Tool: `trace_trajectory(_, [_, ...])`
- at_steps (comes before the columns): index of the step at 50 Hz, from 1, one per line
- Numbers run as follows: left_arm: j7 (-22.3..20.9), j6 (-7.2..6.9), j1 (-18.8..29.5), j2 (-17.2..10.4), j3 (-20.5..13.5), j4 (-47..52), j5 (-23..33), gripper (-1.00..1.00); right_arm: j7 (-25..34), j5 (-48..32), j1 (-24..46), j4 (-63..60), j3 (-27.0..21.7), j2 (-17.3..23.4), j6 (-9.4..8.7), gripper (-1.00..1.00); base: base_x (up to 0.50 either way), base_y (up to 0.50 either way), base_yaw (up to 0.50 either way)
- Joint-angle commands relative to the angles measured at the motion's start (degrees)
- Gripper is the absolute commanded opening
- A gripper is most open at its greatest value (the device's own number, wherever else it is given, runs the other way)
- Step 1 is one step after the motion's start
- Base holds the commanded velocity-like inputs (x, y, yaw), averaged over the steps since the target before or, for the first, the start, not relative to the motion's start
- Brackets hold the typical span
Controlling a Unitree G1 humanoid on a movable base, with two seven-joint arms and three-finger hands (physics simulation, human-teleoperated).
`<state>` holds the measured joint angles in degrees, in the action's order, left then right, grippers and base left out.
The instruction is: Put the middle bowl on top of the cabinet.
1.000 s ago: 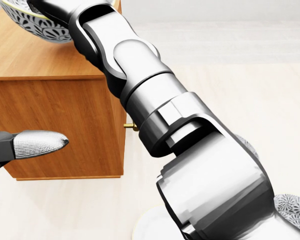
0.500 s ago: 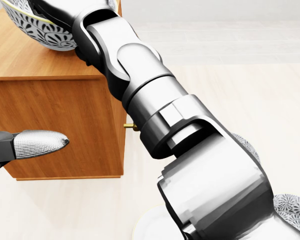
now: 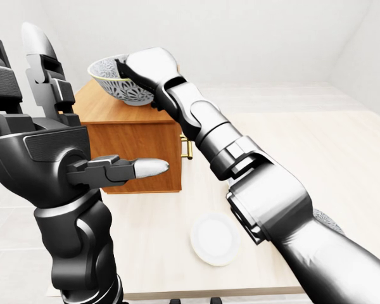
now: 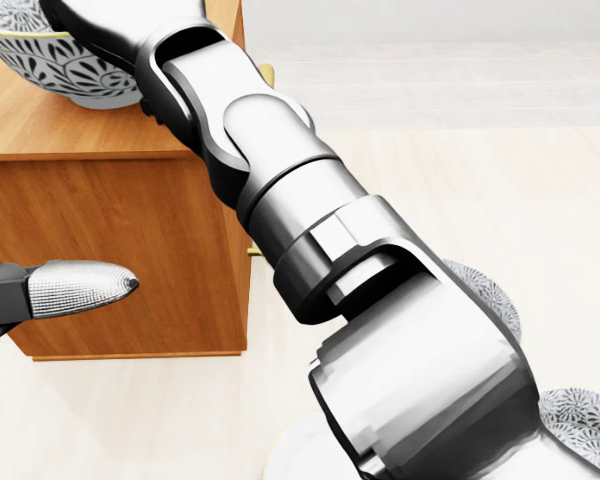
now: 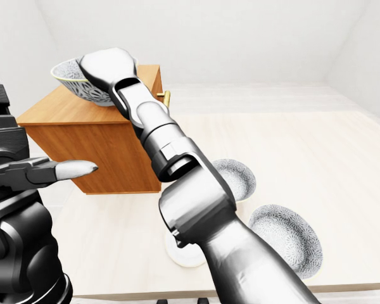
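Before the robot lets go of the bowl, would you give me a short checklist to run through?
1. Bowl above the cabinet top: ok.
2. Bowl's base resting on the wood: cannot tell; the contact is hidden by the arm.
3. Right robot hand gripping the bowl's rim: ok.
4. Left robot hand out of the way: ok; it is open, raised, and apart from the cabinet.
5. Two other bowls and the plate on the table: ok.

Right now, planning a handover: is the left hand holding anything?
No, the left hand stands open and empty, fingers spread apart, in the left-eye view.
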<state>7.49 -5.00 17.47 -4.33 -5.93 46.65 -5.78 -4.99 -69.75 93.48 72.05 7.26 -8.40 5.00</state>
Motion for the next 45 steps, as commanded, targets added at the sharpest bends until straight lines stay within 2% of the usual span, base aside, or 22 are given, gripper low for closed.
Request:
trace_trajectory(1, [-0.1,0.00,-0.1,0.0,0.0,-0.1,0.0,1.00,-0.5,0.1,-1.6,0.9,0.3,-0.5,0.00,0.58,0.00,0.00,0.00])
trace_trajectory(2, [-0.1,0.00,-0.1,0.0,0.0,-0.1,0.0,1.00,-0.6,0.0,-1.6,0.9,0.3,-0.5,0.00,0.62,0.00,0.00,0.00])
trace_trajectory(3, [0.0,0.00,0.0,0.0,0.0,0.0,0.0,1.00,-0.7,-0.1,-1.7,1.0,0.3,-0.4,0.00,0.83,0.00,0.00,0.00])
trace_trajectory(4, [0.0,0.00,0.0,0.0,0.0,0.1,0.0,1.00,-0.7,0.0,-1.7,1.0,0.2,-0.4,0.00,0.91,0.00,0.00,0.00])
trace_trajectory(8, [0.0,0.00,0.1,0.0,0.0,0.4,0.0,1.00,-0.7,0.0,-1.6,0.9,0.1,-0.5,0.00,1.00,0.00,0.00,0.00])
trace_trajectory(24, [-0.1,0.00,0.1,0.1,-0.2,-0.1,-0.3,1.00,0.5,1.0,-1.1,-0.3,-0.7,1.2,0.00,1.00,0.00,0.00,0.00])
trace_trajectory(35, [0.0,0.00,0.1,0.1,-0.3,0.1,-0.5,1.00,3.9,2.9,-7.7,-9.4,-1.6,5.0,0.00,1.00,0.00,0.00,0.00])
trace_trajectory(40, [-0.1,0.00,0.0,-0.1,-0.2,0.0,-0.6,1.00,6.9,2.4,-14.0,-17.2,-0.6,7.4,0.00,1.00,0.00,0.00,0.00])
trace_trajectory(41, [-0.3,0.00,-0.1,0.0,-0.3,0.0,-0.8,1.00,8.0,4.0,-14.9,-17.9,-2.1,7.7,0.00,1.00,0.00,0.00,0.00])
trace_trajectory(45, [-0.7,0.00,0.0,0.0,-0.3,-0.3,-1.2,1.00,12.8,5.4,-18.1,-25.2,-2.5,9.3,0.00,1.00,0.00,0.00,0.00])
